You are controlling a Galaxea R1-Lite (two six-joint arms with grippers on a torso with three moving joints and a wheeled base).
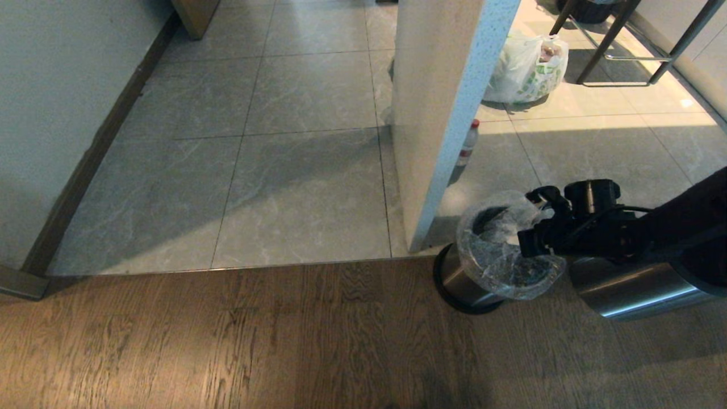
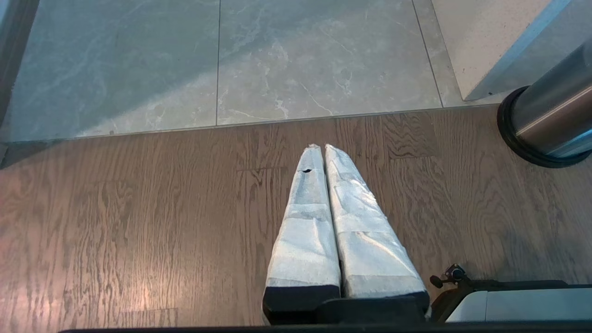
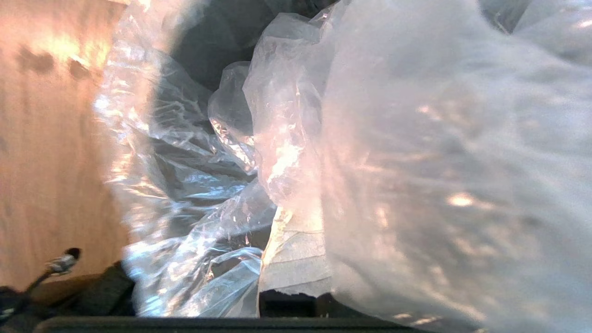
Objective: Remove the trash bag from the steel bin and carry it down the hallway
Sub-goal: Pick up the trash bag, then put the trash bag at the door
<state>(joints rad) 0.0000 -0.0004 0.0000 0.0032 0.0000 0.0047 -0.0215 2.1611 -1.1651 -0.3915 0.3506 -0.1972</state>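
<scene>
The steel bin [image 1: 463, 284] stands on the dark wood-plank floor [image 1: 227, 341], just beside the seam where the planks meet the grey marbled tiles of the hallway [image 1: 295, 142]. It sits close to the foot of a pale speckled partition [image 1: 437, 113]. The trash bag [image 1: 500, 255], clear and crinkled, is in the bin, its mouth folded out over the rim.

The right hand [image 1: 531, 241] is at the bin's mouth, on the side towards the robot's right, reaching in from the right edge of the head view. Its jaws are closed and clamped on the bag's rim film; in the right wrist view the plastic [image 3: 416, 162] bunches directly over a cloth-wrapped finger [image 3: 296, 263] and fills most of the frame. A second, larger steel cylinder [image 1: 636, 287] lies partly under the right arm.

The left hand [image 2: 322, 148] hangs over the wood planks, well apart from the bin, holding nothing, its two white-wrapped fingers pressed together.

Beyond the partition, on sunlit tiles, a white bag with green print [image 1: 525, 71] rests near metal furniture legs [image 1: 613, 45]. A small bottle [image 1: 468, 142] stands against the partition's far side.
</scene>
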